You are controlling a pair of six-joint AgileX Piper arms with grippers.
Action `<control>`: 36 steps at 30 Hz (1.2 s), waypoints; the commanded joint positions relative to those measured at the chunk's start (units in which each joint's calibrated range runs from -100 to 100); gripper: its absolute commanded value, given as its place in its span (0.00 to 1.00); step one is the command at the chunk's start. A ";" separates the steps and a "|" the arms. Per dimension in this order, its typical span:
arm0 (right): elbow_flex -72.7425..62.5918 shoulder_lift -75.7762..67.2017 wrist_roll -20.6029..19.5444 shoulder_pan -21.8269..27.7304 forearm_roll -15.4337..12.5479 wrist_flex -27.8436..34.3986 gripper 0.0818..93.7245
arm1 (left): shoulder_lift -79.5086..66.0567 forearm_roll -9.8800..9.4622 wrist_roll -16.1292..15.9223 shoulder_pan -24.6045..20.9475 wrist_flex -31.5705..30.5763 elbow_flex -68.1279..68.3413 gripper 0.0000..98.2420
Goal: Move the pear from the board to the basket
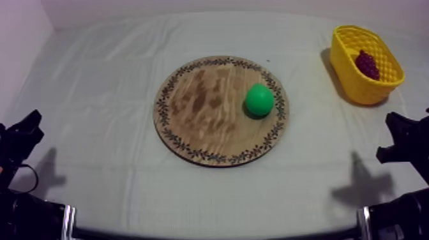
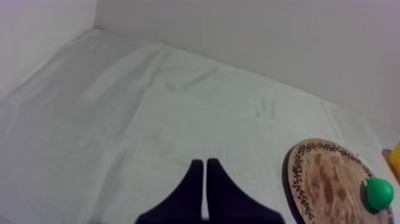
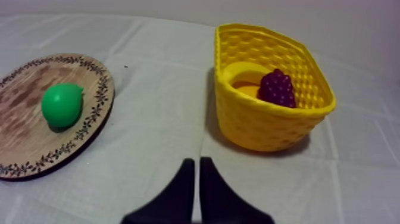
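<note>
A green pear (image 1: 259, 99) lies on the right part of the round wooden board (image 1: 198, 121) with a patterned rim, in the middle of the table. The yellow basket (image 1: 357, 80) stands at the far right with a bunch of dark purple grapes (image 1: 366, 64) inside. My left gripper (image 1: 25, 131) hovers above the table at the left edge; its fingers (image 2: 204, 173) lie together as a narrow wedge over bare cloth, the board (image 2: 324, 179) and pear (image 2: 379, 193) far off to its side. My right gripper (image 1: 399, 134) hovers above the table at the right; its fingers (image 3: 196, 170) are together, short of the basket (image 3: 262, 125), pear (image 3: 61, 105) and board (image 3: 24, 137).
The grapes (image 3: 276, 88) sit against the basket's near wall. Grey-white cloth (image 1: 102, 89) covers the table, with open room left of the board and between board and basket. Walls rise behind and to the left of the table.
</note>
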 commanded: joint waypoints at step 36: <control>-31.05 21.27 7.55 -8.79 -1.70 7.84 0.00 | 0.00 -0.02 -0.01 0.02 -0.01 0.00 0.00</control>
